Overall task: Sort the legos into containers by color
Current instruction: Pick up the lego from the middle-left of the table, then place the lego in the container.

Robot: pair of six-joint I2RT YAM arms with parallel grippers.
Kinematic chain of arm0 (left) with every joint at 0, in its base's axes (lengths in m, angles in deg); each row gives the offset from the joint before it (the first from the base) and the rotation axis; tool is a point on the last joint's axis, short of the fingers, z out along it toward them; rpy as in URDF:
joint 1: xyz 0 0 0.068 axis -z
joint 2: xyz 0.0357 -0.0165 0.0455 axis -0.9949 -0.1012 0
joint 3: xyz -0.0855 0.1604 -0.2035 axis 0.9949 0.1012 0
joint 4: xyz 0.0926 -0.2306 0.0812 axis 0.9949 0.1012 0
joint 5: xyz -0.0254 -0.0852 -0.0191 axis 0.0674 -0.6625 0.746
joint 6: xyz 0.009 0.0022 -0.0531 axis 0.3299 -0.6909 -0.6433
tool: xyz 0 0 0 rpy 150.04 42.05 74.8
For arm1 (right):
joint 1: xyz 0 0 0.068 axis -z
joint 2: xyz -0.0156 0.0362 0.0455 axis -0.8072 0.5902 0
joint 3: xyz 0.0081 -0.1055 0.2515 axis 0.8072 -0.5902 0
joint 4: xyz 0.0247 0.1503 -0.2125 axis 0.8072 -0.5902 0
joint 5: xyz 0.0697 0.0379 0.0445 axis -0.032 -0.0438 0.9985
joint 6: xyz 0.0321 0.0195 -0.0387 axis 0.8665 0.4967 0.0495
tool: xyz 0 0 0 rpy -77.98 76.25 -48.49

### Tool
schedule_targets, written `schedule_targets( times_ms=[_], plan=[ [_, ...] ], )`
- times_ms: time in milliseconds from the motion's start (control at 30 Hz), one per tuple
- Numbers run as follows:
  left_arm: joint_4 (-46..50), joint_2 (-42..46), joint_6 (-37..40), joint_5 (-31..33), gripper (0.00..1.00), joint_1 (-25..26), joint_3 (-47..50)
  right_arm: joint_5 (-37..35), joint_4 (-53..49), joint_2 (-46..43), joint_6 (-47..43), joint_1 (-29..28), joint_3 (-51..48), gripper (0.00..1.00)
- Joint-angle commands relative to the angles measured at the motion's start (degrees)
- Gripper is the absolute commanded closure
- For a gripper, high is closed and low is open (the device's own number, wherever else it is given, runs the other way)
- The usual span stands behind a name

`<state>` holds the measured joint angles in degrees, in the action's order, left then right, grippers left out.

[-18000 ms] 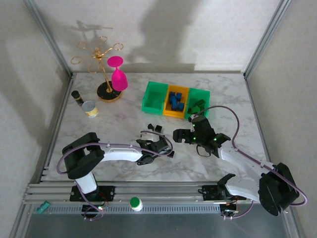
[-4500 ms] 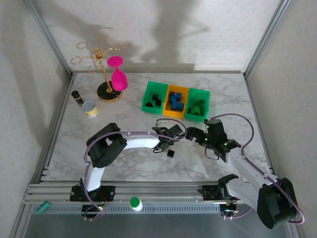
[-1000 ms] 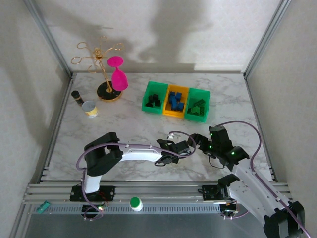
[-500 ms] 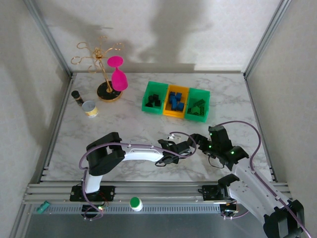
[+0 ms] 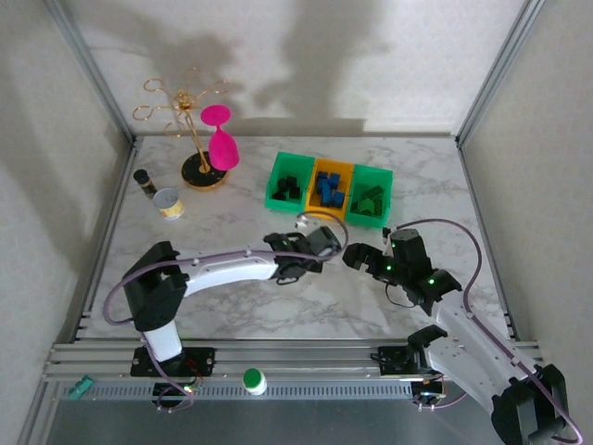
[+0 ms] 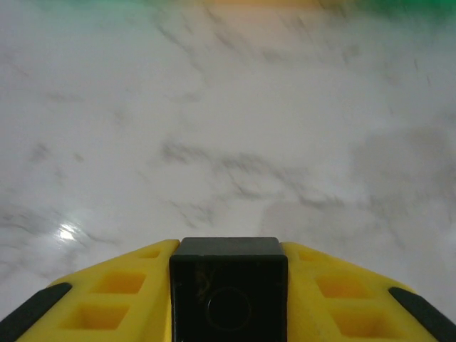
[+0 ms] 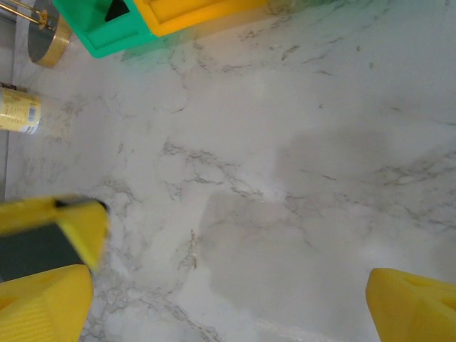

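Top cam: containers (image 5: 313, 185) sit in a row toward the table's (image 5: 222, 222) far edge, right of centre. Left green bin (image 5: 278, 200) holds black legos (image 5: 286, 188). Yellow-orange bin (image 5: 323, 214) holds blue legos (image 5: 327, 191). Right green bin (image 5: 365, 221) holds green legos (image 5: 372, 200). Left gripper (image 5: 318, 243) and right gripper (image 5: 356, 256) are mid-table, just in front of the bins, close together. Tin can (image 5: 170, 202) is near the left edge. Pink glass (image 5: 220, 139) hangs on the gold rack (image 5: 204, 174) at the far-left corner.

Left wrist: yellow fingers (image 6: 114, 299) pinch one black lego (image 6: 228, 274). It's a glossy, square-faced block with a round ring on the near face. Marble below, bins a blur along the top.

Right wrist: right gripper (image 7: 228, 293) jaws spread wide, nothing between them, bare marble underneath. Left green bin (image 7: 92, 32) and tin can (image 7: 18, 108) are top left. The can's label is yellow, its writing unreadable.
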<state>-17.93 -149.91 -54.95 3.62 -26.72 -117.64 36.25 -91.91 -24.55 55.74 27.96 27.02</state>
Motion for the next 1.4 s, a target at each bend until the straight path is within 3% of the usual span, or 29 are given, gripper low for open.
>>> schedule_targets(
  times_ms=[0,300,567,800,933,1200,1300,1367],
  plan=[
    [1.1,1.94,5.1,3.21,0.64,-5.14,-3.61,1.5,5.94,1.87,-1.77,0.1,2.31,0.01],
    [-3.58,-11.04,11.18,2.14,0.65,-18.72,-20.16,1.0,11.38,9.22,-2.78,0.1,4.7,0.01],
    [-3.5,-26.66,12.1,1.08,0.65,-24.03,-36.81,-0.22,10.82,10.62,-4.0,0.07,4.82,0.01],
    [-3.8,-33.68,12.59,0.86,0.63,-25.39,-41.3,-0.89,10.02,11.03,-5.04,0.12,5.38,0.01],
    [-4.52,-34.11,12.81,-0.93,0.59,-25.44,-41.15,-2.28,9.59,11.29,-5.42,0.19,5.91,0.01],
    [-1.58,-29.06,13.25,-3.22,0.48,-25.33,-42.14,-15.67,5.85,11.22,-3.65,1.42,9.3,0.01],
    [-1.86,-21.75,13.02,-4.09,0.45,-25.05,-37.34,-24.04,5.35,11.28,-4.65,3.21,11.12,0.01],
    [-6.67,-12.69,11.97,-4.26,0.37,-25.0,-28.6,-32.29,6.58,11.34,-6.23,4.64,11.28,0.01]
  ],
)
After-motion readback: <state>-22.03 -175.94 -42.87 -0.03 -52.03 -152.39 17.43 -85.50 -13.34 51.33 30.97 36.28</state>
